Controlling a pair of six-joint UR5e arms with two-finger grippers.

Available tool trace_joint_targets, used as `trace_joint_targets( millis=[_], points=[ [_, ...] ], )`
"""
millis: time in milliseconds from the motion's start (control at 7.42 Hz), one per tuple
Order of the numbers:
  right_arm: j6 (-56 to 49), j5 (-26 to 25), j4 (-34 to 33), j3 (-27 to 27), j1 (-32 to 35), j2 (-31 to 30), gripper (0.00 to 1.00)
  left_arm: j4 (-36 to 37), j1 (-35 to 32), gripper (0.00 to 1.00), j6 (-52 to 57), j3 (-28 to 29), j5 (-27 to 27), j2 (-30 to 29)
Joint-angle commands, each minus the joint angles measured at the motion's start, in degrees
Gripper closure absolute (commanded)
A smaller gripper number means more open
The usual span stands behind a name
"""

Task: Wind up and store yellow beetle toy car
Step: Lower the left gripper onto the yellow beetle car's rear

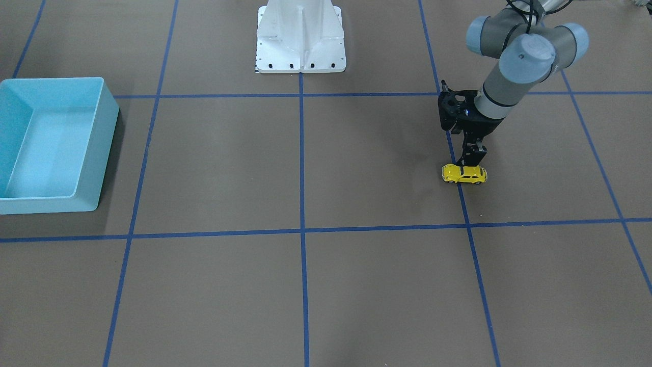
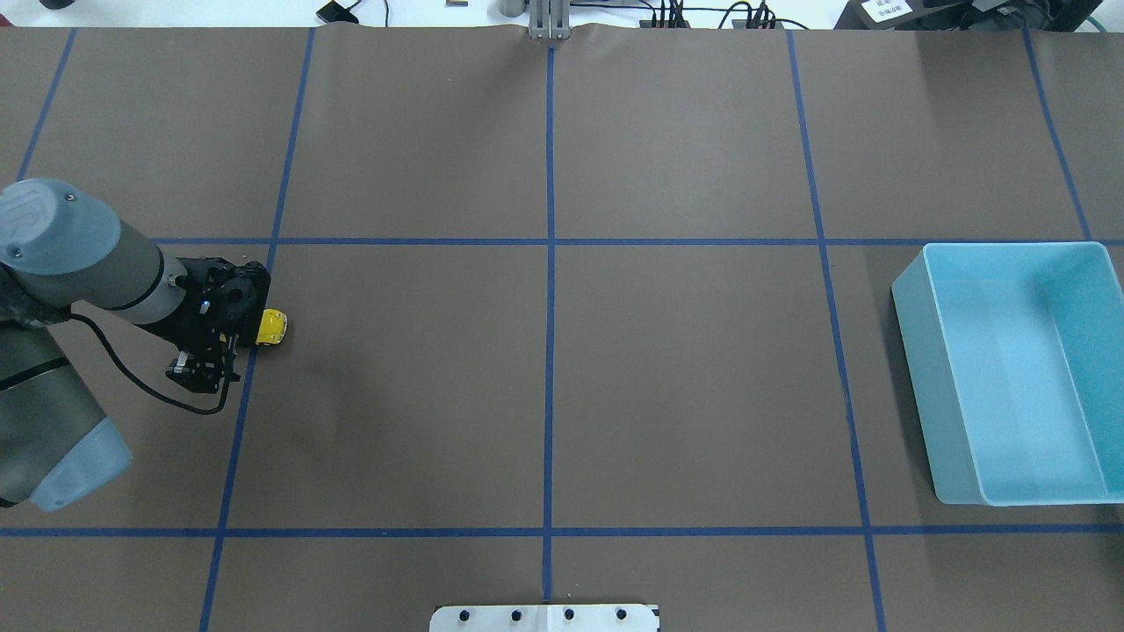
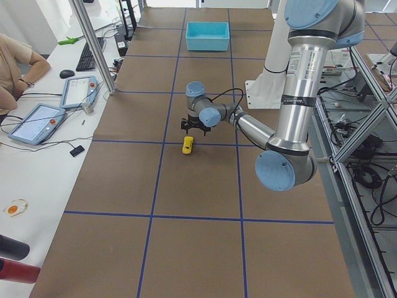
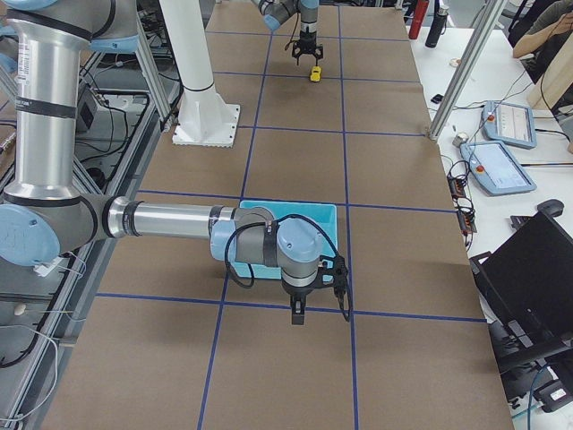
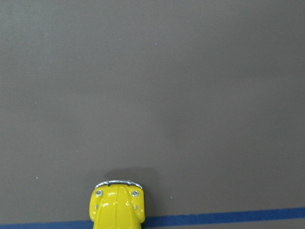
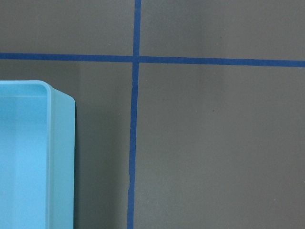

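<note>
The yellow beetle toy car (image 1: pixel 464 174) stands on its wheels on the brown table, on a blue tape line on my left side. My left gripper (image 1: pixel 471 161) hangs straight above its roof, fingers pointing down; it looks open and holds nothing. In the overhead view the gripper (image 2: pixel 235 338) hides the car's rear and only its nose (image 2: pixel 272 326) shows. The left wrist view shows the car's front (image 5: pixel 117 206) at the bottom edge. My right gripper (image 4: pixel 298 315) shows only in the right side view, beside the light blue bin (image 4: pixel 322 215); it is open and holds nothing.
The empty light blue bin (image 2: pixel 913 369) sits far across the table on my right side; its corner shows in the right wrist view (image 6: pixel 61 157). The white robot base (image 1: pixel 300 46) stands at the table's middle edge. Blue tape lines form a grid on the table.
</note>
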Motion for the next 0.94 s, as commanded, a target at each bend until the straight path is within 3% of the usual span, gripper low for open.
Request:
trace_joint_targets(
  millis=[0,809],
  points=[
    [0.0,0.1,0.0,0.0,0.0,-0.1,0.0,1.5,-0.2,0.01,5.6,2.2,6.4,-1.6],
    [0.0,0.2,0.0,-0.4,0.0,0.2,0.0,1.5,-0.5,0.01,2.0,6.4,6.5,-4.8]
  ],
)
